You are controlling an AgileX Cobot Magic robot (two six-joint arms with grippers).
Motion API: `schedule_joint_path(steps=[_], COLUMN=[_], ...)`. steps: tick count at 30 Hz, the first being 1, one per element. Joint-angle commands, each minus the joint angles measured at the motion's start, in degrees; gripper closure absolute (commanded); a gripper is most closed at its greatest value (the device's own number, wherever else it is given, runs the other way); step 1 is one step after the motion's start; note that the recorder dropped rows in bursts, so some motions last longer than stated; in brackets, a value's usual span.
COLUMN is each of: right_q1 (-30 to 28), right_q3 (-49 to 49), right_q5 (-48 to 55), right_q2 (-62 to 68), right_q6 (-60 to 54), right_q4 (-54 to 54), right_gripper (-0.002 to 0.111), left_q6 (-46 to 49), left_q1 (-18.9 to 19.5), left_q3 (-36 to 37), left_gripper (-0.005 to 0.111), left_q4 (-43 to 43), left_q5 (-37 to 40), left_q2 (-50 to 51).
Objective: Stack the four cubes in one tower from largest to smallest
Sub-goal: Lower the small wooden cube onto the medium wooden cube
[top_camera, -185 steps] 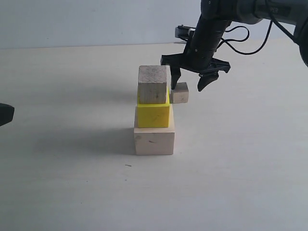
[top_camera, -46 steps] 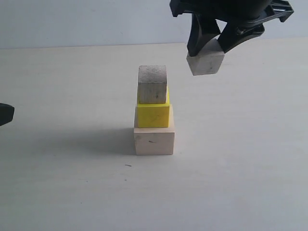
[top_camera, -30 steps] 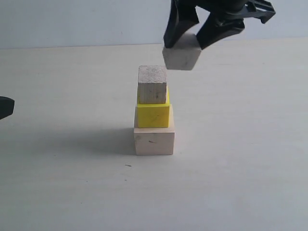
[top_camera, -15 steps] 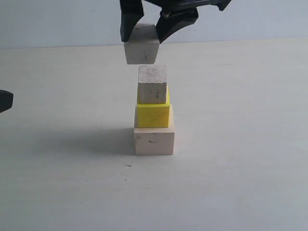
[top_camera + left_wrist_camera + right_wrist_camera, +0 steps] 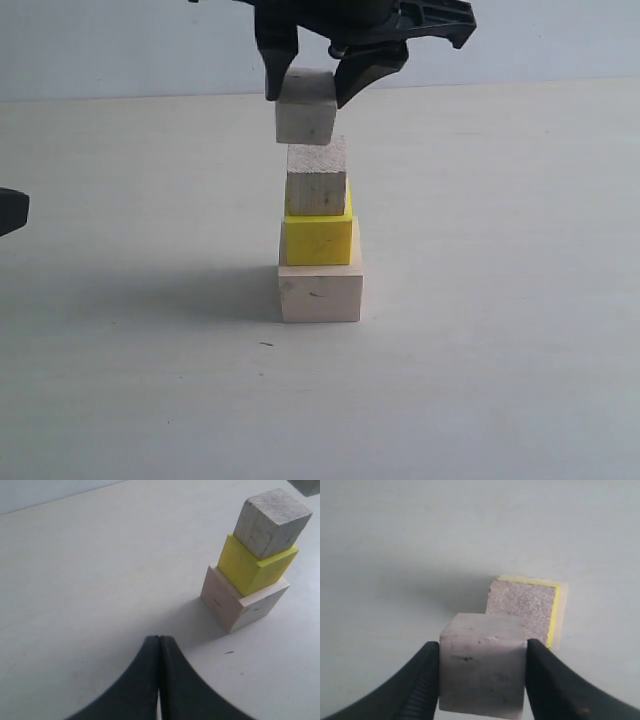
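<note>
A three-cube column stands mid-table: the large pale wood cube (image 5: 320, 293) at the bottom, the yellow cube (image 5: 317, 239) on it, the smaller bare wood cube (image 5: 317, 177) on top. My right gripper (image 5: 310, 90) hangs just above the column, shut on the smallest bare wood cube (image 5: 305, 107), which sits slightly left of the column's centre and close over its top. In the right wrist view the held smallest cube (image 5: 483, 674) is between both fingers, with the column's top cube (image 5: 522, 606) beyond it. My left gripper (image 5: 159, 641) is shut and empty, away from the column's pale cube (image 5: 235, 605).
A plain white table (image 5: 480, 380) runs to a pale wall at the back. A dark part of the left arm (image 5: 10, 210) shows at the exterior view's left edge. A small dark speck (image 5: 265, 344) lies in front of the column.
The right gripper carried the smallest cube up from the table behind the column, leftward across it, then came down and slightly right to just above the top cube.
</note>
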Motion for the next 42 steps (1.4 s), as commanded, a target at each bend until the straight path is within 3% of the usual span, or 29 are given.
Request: schedule_joint_path(steps=[1,42], right_q1=[-1.79,-0.8], right_q3=[-0.55,-0.43], right_q5=[-0.12,-0.12], right_q2=[-0.22,3.43], right_q6=[-1.38,-1.77], right_q4=[0.34,-2.69], right_gripper=[0.108,0.108], left_q6=[-0.48,-0.48], left_q1=[0.28,0.28], left_q3=[-0.32,-0.32], left_gripper=[0.107,0.107], left_q4=[-1.13,-1.12], left_q5=[-0.13,-0.27], left_q2=[-0.07,-0.07])
